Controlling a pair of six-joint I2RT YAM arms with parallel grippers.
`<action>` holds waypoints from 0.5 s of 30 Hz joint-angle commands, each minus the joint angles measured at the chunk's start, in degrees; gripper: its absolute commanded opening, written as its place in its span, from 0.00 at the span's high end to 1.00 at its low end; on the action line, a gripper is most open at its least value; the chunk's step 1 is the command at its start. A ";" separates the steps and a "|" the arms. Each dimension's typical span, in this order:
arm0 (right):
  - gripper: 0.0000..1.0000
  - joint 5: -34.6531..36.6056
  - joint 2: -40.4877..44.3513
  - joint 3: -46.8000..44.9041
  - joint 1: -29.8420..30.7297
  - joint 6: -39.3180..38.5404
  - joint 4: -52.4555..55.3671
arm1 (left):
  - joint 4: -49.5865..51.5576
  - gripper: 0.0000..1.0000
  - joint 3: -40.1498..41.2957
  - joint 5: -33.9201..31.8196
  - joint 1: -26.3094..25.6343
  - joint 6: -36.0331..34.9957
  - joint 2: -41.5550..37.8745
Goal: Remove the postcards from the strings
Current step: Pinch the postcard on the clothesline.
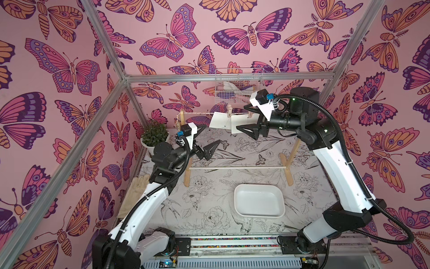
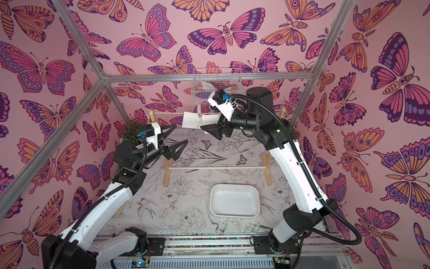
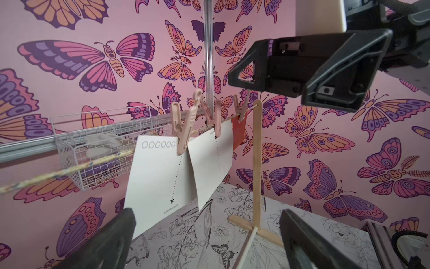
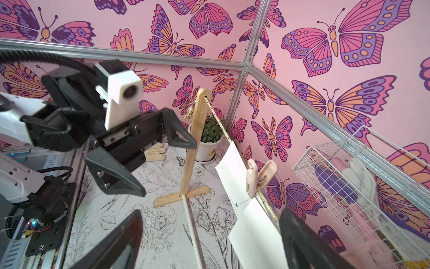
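Looks like the opening step, the approach, with none of the postcards off yet. All three pegged along the string across the top of the wooden rack, each under its own clothespin: nearest white postcard, then second white postcard overlapping behind it, then red-orange postcard hard by the rack's post. Nothing in the white tray on the worktop. Low and short of the nearest white postcard, well under the string, left gripper spread wide, nothing held. Up at card height, right gripper likewise spread and empty, with the second white postcard just inside one finger in the right wrist view; touching or not, cannot tell. Next, probably: open jaws around a card's free lower edge or onto a clothespin's tail, then a close, then either a squeeze to open the pin or a steady draw downward. Calls for a square, gentle approach, with thin card apt to bend and a light rack apt to tip or slide under a pull; likely worth steadying with the other gripper.
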State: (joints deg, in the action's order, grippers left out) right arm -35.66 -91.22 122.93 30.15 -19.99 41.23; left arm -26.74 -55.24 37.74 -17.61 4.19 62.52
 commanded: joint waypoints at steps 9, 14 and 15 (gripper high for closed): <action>0.07 0.04 10.54 -11.41 -4.61 6.27 -9.78 | 31.75 0.08 -14.58 8.36 -1.97 -12.89 4.89; 0.06 0.39 14.70 -16.07 -8.28 11.64 -16.55 | 26.04 0.09 -15.69 7.27 -4.67 -11.95 12.82; 0.06 0.65 15.28 -16.72 -8.86 12.30 -17.39 | 24.12 0.11 -15.80 7.17 -4.80 -11.02 14.22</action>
State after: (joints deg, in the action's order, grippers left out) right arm -35.07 -77.54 107.37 22.61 -12.43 30.41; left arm -0.30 -70.39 43.79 -21.89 -7.79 72.86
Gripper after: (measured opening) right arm 0.942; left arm 0.899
